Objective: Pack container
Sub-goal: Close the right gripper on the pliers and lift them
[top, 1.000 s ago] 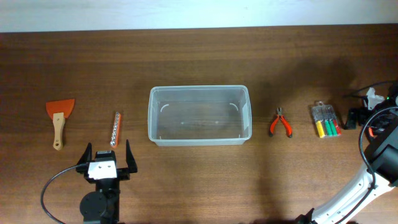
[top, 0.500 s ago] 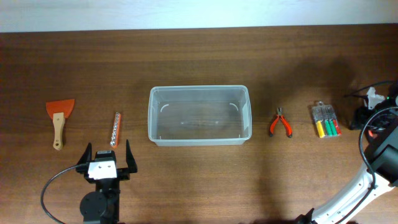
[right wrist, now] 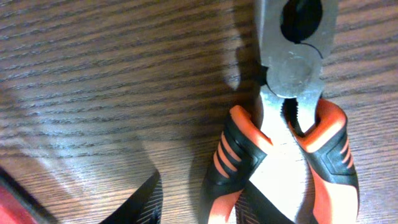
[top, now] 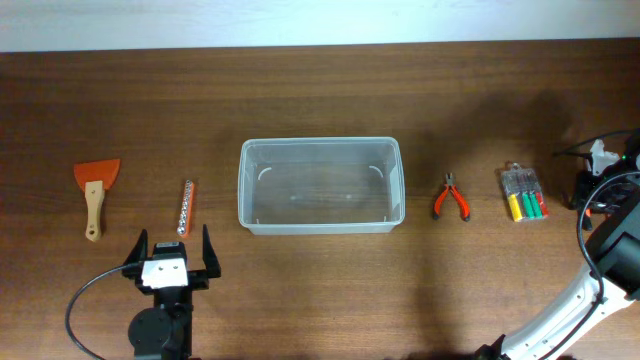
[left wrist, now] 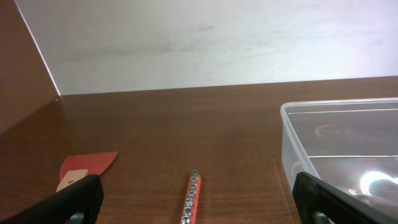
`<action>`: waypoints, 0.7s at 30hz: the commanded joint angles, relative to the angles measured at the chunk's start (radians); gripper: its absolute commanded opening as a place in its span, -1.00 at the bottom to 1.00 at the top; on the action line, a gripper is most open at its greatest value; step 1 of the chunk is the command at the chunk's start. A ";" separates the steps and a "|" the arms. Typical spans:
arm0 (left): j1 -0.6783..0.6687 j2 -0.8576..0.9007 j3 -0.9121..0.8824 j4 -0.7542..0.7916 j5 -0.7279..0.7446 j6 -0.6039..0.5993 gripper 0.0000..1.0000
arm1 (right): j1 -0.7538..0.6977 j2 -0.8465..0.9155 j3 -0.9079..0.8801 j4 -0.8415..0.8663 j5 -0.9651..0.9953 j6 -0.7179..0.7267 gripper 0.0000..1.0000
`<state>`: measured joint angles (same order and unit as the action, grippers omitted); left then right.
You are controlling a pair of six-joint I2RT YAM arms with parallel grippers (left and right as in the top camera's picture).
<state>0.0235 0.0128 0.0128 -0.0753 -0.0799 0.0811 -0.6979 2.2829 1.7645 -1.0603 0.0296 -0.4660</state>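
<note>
The clear container (top: 320, 142) sits at the table's middle, and its far left corner (left wrist: 292, 112) shows in the left wrist view. My left gripper (top: 172, 246) hovers open near the front edge, just behind a red socket rail (top: 185, 207); the rail (left wrist: 191, 198) lies ahead of its wide fingers (left wrist: 78, 198). My right gripper (top: 583, 188) is at the far right edge. In its wrist view, pliers with orange and black handles (right wrist: 292, 124) lie on the wood. The right gripper (right wrist: 205, 202) straddles their left handle, half closed, with a gap left beside the left finger (right wrist: 146, 202).
An orange scraper with a wooden handle (top: 95, 182) lies far left. Small red-handled pliers (top: 452, 197) and a pack of yellow, green and red tools (top: 524, 193) lie right of the container. A cable (top: 85, 305) loops by the left arm.
The right gripper's jaws have narrowed from wide open, and it has edged slightly right in the overhead view. The left arm and the table objects have not moved.
</note>
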 commanded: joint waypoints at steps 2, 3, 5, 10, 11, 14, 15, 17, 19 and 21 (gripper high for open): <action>-0.003 -0.007 -0.003 -0.001 -0.004 -0.013 0.99 | -0.003 0.039 -0.010 0.012 0.035 0.008 -0.28; -0.003 -0.007 -0.003 -0.001 -0.004 -0.013 0.98 | -0.003 0.039 -0.010 0.013 0.036 0.008 -0.28; -0.003 -0.007 -0.003 -0.001 -0.004 -0.013 0.99 | -0.003 0.039 -0.010 0.017 0.036 0.009 -0.24; -0.003 -0.007 -0.003 -0.001 -0.004 -0.013 0.99 | -0.003 0.039 -0.010 0.032 0.077 0.067 -0.10; -0.003 -0.007 -0.003 -0.001 -0.004 -0.013 0.99 | -0.003 0.039 -0.010 0.032 0.077 0.069 -0.11; -0.003 -0.007 -0.003 -0.001 -0.004 -0.013 0.99 | -0.003 0.039 -0.010 0.032 0.077 0.084 -0.18; -0.003 -0.007 -0.003 -0.001 -0.004 -0.013 0.98 | -0.003 0.039 -0.010 0.029 0.077 0.084 -0.22; -0.003 -0.007 -0.003 -0.001 -0.004 -0.013 0.99 | -0.003 0.039 -0.010 0.026 0.077 0.098 -0.38; -0.003 -0.007 -0.003 -0.001 -0.004 -0.013 0.98 | -0.003 0.039 -0.010 0.025 0.077 0.119 -0.41; -0.003 -0.007 -0.003 -0.001 -0.004 -0.013 0.99 | -0.003 0.039 -0.010 0.025 0.076 0.135 -0.41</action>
<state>0.0235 0.0128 0.0128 -0.0753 -0.0799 0.0807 -0.6979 2.2829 1.7649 -1.0412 0.0658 -0.3737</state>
